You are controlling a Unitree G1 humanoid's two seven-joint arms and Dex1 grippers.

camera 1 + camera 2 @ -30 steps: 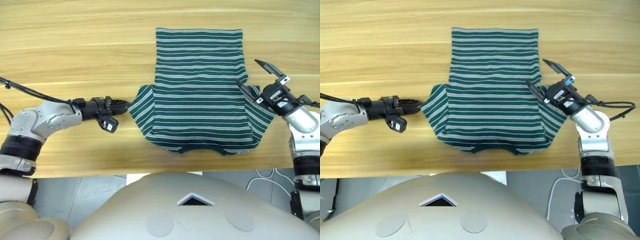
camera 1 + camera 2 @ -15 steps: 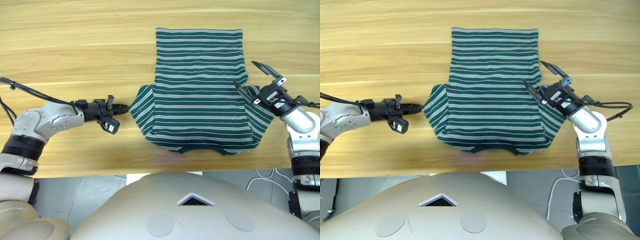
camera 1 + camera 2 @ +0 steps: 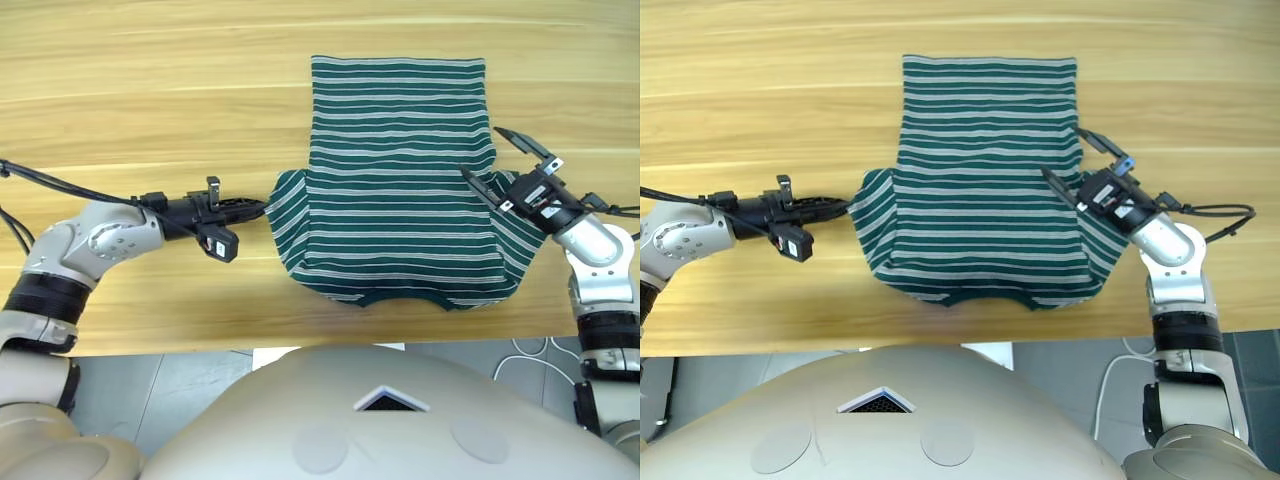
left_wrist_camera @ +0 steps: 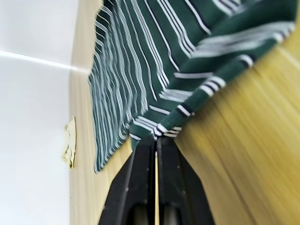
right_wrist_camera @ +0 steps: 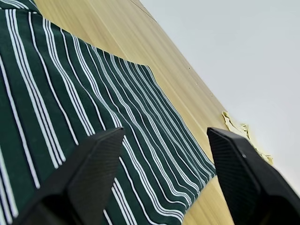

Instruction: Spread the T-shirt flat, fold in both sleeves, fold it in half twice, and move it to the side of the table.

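A dark green T-shirt (image 3: 395, 170) with thin white stripes is lying flat on the light wooden table (image 3: 150, 80). Its collar (image 3: 405, 298) is sitting close to the near edge and its straight hem (image 3: 398, 62) is pointing toward the far edge. The body is lying smooth. Both short sleeves are spreading outward from the part nearest me, the left sleeve (image 3: 285, 205) toward the table's left side and the right sleeve (image 3: 520, 235) toward its right side.

My left pincer (image 3: 262, 204) is lying low over the table on the shirt's left side, pointing at the left sleeve. Its two fingers are drawn narrow, almost pressed together. In the left wrist view I am seeing the tips (image 4: 155, 140) touching the sleeve's striped hem. The hem is caught between them.

My right pincer (image 3: 482, 152) is hovering over the shirt's right side, where the right sleeve is joining the body. Its fingers are spread wide and holding nothing. In the right wrist view the two dark fingers (image 5: 93, 178) are framing striped cloth, and I cannot tell whether they are touching it.
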